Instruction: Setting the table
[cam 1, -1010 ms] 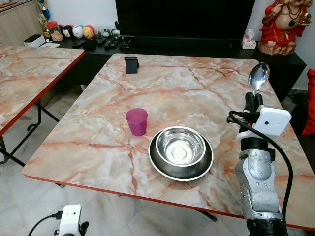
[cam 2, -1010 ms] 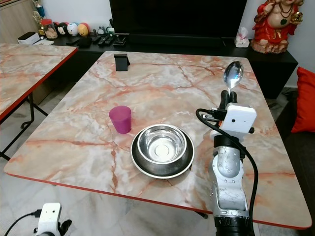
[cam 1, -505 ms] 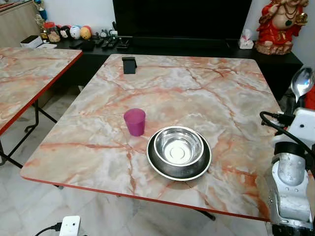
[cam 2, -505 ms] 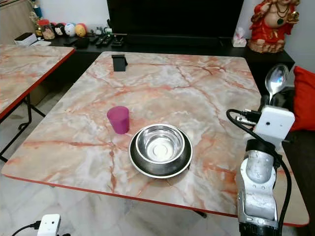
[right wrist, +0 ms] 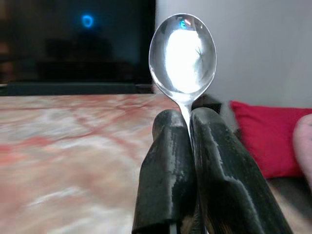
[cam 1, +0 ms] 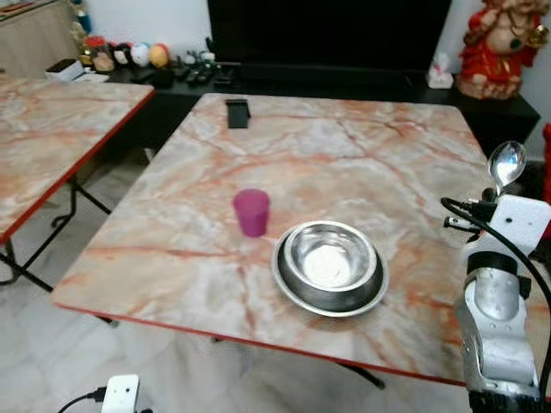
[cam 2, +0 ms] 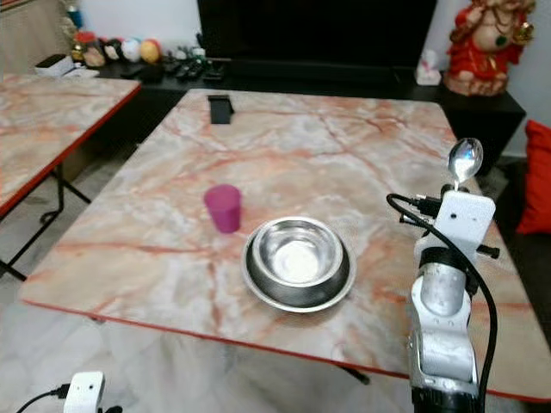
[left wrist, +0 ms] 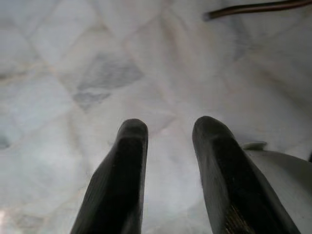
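Swung outward from over the table's right side a second earlier to nearer its right edge, right gripper (right wrist: 187, 124) raised upright, fingers pinched tight on the handle of a spoon (cam 2: 465, 160), bowl end pointing up. Hung low near the floor, left gripper (left wrist: 168, 134), fingers parted around nothing, pale floor tiles beneath.

Judged as the carrying step: spoon in hand, not yet laid down. Called next for bringing the arm farther in over the table (cam 1: 344, 151), lowering the spoon flat beside the steel bowl (cam 1: 330, 262), then letting go.

Sat near the front edge, bowl nested on a plate (cam 1: 301, 294); just beside it to the left, a purple cup (cam 1: 252, 212), apart from the rim. Stood far off at the back edge, a small black stand (cam 1: 237, 112). Left bare, the marble right of the bowl, so nothing seemed in the way. Farther still, a dark cabinet with small toys (cam 1: 129, 54) and a red figurine (cam 1: 502, 47).
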`<state>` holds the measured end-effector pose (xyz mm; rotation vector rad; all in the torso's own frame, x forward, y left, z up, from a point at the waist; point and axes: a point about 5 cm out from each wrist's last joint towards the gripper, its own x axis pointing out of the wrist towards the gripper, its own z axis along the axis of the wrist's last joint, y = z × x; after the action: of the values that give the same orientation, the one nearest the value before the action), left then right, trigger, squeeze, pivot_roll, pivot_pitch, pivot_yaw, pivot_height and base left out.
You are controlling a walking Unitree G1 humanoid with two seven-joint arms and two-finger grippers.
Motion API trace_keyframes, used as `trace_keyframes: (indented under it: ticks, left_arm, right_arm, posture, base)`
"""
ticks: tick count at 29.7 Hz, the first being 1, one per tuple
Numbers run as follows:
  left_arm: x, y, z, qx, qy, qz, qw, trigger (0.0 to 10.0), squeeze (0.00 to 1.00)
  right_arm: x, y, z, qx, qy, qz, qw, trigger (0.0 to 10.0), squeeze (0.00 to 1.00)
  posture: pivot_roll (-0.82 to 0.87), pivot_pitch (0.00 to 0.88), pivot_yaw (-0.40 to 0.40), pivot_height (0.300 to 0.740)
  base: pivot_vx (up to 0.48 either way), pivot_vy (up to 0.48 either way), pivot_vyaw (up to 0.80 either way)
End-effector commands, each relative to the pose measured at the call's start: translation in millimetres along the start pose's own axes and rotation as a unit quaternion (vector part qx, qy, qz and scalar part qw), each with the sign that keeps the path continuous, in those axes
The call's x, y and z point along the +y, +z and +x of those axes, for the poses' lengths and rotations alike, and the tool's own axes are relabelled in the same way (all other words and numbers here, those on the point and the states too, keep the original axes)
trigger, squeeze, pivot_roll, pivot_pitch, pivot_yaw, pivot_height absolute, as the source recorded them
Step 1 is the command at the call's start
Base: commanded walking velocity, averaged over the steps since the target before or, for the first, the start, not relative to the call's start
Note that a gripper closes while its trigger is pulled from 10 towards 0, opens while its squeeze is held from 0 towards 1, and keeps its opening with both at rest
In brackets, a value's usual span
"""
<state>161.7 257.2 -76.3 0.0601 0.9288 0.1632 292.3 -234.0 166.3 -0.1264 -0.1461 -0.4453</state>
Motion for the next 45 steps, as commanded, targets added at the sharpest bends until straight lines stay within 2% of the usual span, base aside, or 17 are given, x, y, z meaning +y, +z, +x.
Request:
trace_keyframes:
  ticks: [1, 6, 11, 16, 18, 19, 21, 23, 26, 29, 35, 36, 40, 45]
  left_arm:
    - [1.6, 0, 0.1, 0.003, 0.003, 0.005, 1.0, 10.0, 0.0]
    - [0.6, 2, 0.4, -0.001, 0.001, 0.006, 1.0, 10.0, 0.0]
    - [-1.6, 5, 1.1, -0.011, -0.003, 0.004, 1.0, 10.0, 0.0]
    - [-3.5, 7, 1.7, -0.015, -0.005, 0.008, 1.0, 10.0, 0.0]
    - [-4.6, 8, 2.1, -0.015, -0.007, 0.011, 1.0, 10.0, 0.0]
    - [-4.9, 9, 2.2, -0.015, -0.007, 0.011, 1.0, 10.0, 0.0]
    - [-5.9, 9, 2.4, -0.016, -0.008, 0.012, 1.0, 10.0, 0.0]
    - [-6.3, 9, 2.4, -0.016, -0.009, 0.014, 1.0, 10.0, 0.0]
    - [-6.7, 9, 2.6, -0.016, -0.01, 0.016, 1.0, 10.0, 0.0]
    - [-7.0, 9, 2.6, -0.015, -0.011, 0.018, 1.0, 10.0, 0.0]
    - [-7.9, 9, 2.7, -0.014, -0.013, 0.024, 1.0, 10.0, 0.0]
    - [-8.6, 10, 2.9, -0.014, -0.015, 0.03, 0.999, 10.0, 0.0]
    - [-9.2, 10, 3.0, -0.015, -0.017, 0.034, 0.999, 10.0, 0.0]
    - [-9.8, 11, 3.1, -0.017, -0.018, 0.036, 0.999, 10.0, 0.0]
  right_arm:
    - [-1.8, -1, 2.0, 0.015, -0.006, 0.017, 1.0, 10.0, 0.0]
    - [-3.0, -2, 2.8, 0.019, -0.012, 0.01, 1.0, 10.0, 0.0]
    - [-3.0, -2, 4.6, 0.022, -0.014, 0.013, 1.0, 10.0, 0.0]
    - [1.3, -4, 6.9, 0.036, 0.013, 0.022, 0.999, 10.0, 0.0]
    - [4.5, -6, 8.3, 0.051, 0.036, 0.038, 0.997, 10.0, 0.0]
    - [4.3, -6, 9.2, 0.054, 0.04, 0.032, 0.997, 10.0, 0.0]
    - [-1.6, -11, 15.2, 0.088, 0.047, -0.006, 0.995, 10.0, 0.0]
    - [-6.9, -11, 18.3, 0.101, 0.047, -0.016, 0.994, 10.0, 0.0]
    - [-17.1, -15, 21.9, 0.147, 0.068, -0.05, 0.986, 10.0, 0.0]
    - [-20.4, -18, 20.7, 0.181, 0.108, -0.055, 0.976, 10.0, 0.0]
    - [-19.4, -28, 16.5, 0.236, 0.144, -0.04, 0.96, 10.0, 0.0]
    - [-13.4, -31, 13.2, 0.259, 0.17, -0.017, 0.951, 10.0, 0.0]
    - [-8.1, -32, 10.5, 0.272, 0.197, -0.015, 0.942, 10.0, 0.0]
    - [-14.0, -34, 12.1, 0.282, 0.183, -0.016, 0.942, 10.0, 0.0]
  posture:
    - [0.01, 0.0, 0.041, 0.74]
    - [0.01, 0.0, 0.041, 0.74]
    - [0.01, 0.0, 0.038, 0.74]
    - [0.01, 0.0, 0.037, 0.74]
    - [0.01, 0.0, 0.037, 0.74]
    - [0.01, 0.0, 0.036, 0.74]
    - [0.01, 0.0, 0.035, 0.74]
    - [0.01, 0.0, 0.035, 0.74]
    - [0.0, 0.0, 0.035, 0.74]
    - [0.0, 0.0, 0.034, 0.74]
    - [0.0, 0.0, 0.034, 0.74]
    - [0.0, 0.0, 0.034, 0.74]
    - [0.0, 0.007, 0.033, 0.74]
    - [0.0, 0.01, 0.032, 0.74]
  base:
    - [0.0, 0.0, -0.79]
    - [0.0, 0.0, -0.72]
    - [0.0, 0.0, 0.0]
    - [0.0, 0.0, 0.0]
    - [0.0, 0.0, 0.0]
    - [0.0, 0.0, 0.0]
    - [0.0, 0.0, 0.0]
    - [0.0, 0.0, 0.0]
    - [0.0, 0.0, 0.0]
    - [0.0, 0.0, 0.0]
    - [0.0, 0.0, 0.0]
    - [0.0, 0.0, 0.0]
    - [0.0, 0.0, 0.0]
    - [0.0, 0.0, 0.0]
